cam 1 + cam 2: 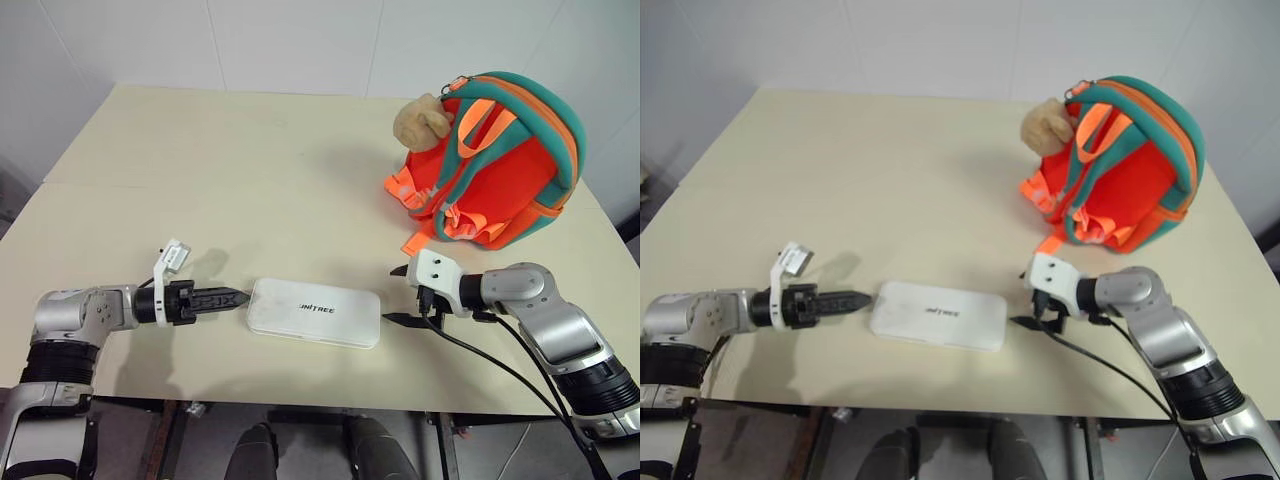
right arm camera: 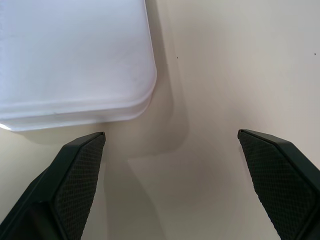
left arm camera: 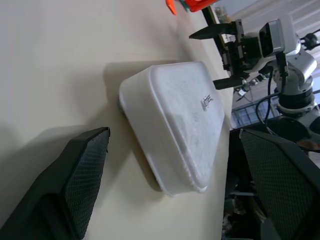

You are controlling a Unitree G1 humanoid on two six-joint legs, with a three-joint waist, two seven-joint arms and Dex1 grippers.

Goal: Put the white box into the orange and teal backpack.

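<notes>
White plastic, flat and elongated with rounded corners and small dark lettering, the white box (image 1: 314, 312) was seen lying on the beige table (image 1: 230, 180) near its front edge, not yet lifted. The orange and teal backpack (image 1: 495, 160) — a small child's bag with a beige plush toy (image 1: 424, 122) attached — was stood at the far right, well apart from the box. Nothing of the task was judged done: grasping, carrying and inserting all remained. The left gripper (image 1: 228, 299) was held just beside the box's left end, its fingers spread wide, nothing grasped. The right gripper (image 1: 402, 296) was placed just beside the right end — fingers likewise wide apart, empty, no contact visible.
</notes>
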